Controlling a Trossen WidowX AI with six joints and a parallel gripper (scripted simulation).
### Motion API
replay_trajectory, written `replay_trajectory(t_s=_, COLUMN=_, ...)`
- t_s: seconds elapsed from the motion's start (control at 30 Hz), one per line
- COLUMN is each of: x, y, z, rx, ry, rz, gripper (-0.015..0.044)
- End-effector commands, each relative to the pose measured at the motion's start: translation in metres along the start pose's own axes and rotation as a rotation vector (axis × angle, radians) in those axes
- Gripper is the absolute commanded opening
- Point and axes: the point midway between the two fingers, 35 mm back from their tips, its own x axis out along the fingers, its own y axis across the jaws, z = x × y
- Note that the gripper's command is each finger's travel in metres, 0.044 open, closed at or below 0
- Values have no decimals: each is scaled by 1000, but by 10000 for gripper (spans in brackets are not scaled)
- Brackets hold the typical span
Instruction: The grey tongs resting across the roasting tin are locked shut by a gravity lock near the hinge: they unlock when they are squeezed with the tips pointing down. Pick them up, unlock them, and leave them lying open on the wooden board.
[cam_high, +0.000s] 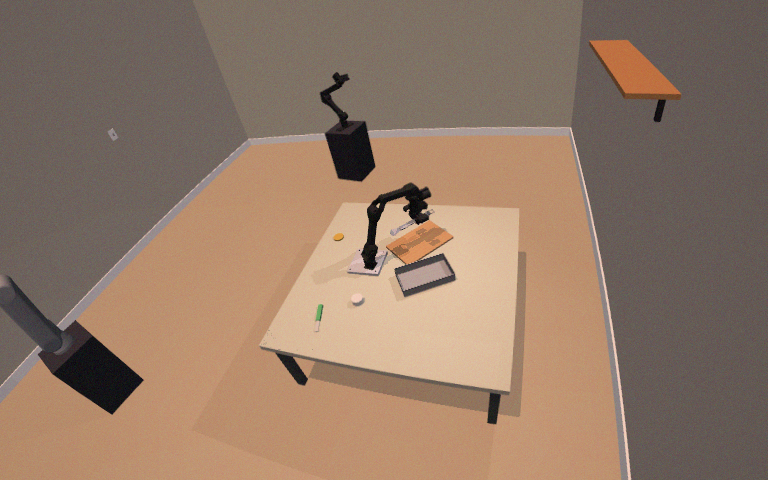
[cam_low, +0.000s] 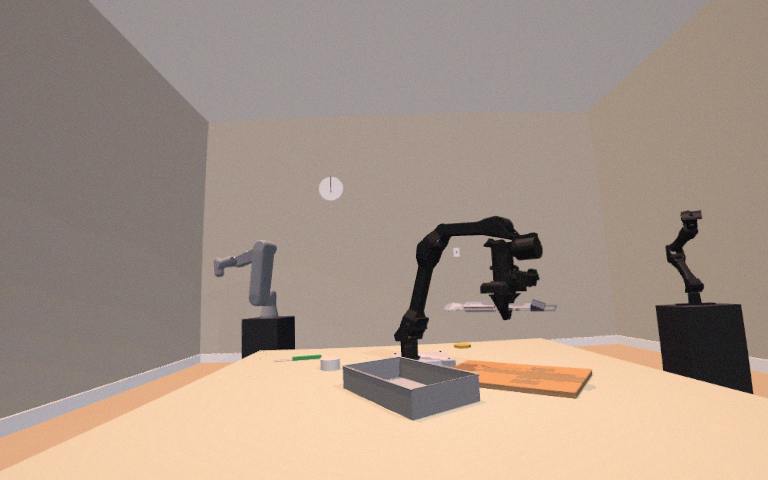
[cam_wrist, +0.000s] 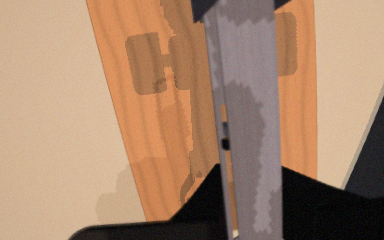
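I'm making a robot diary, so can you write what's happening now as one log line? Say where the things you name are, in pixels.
hand (cam_high: 419, 219) (cam_low: 504, 316): shut on tongs (cam_high: 403, 226) (cam_low: 479, 309) (cam_wrist: 252, 100) | tongs: held up, roughly level | roasting tin (cam_high: 401, 285) (cam_low: 444, 400): on table | board (cam_high: 416, 249) (cam_low: 529, 380) (cam_wrist: 300, 125): no tongs on it

- Plain grey-beige walls meet a warm tan floor along a pale skirting board.
- A round white clock hangs on the far wall in the exterior view.
- A small white wall socket.
- An orange shelf juts from one wall on a dark bracket.
- A cream table with dark legs casts a soft shadow.
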Motion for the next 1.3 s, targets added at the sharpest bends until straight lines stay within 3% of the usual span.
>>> replay_trajectory(t_s=0.0, x=-2, y=4, z=-2, rx=-31, ry=-7, rz=1, gripper=-150)
replay_trajectory(t_s=0.27, x=-3, y=4, z=0, rx=-26, ry=-51, rz=3, gripper=-150)
replay_trajectory(t_s=1.27, x=-22, y=0, z=3, rx=5, ry=-596, rz=26, gripper=-150)
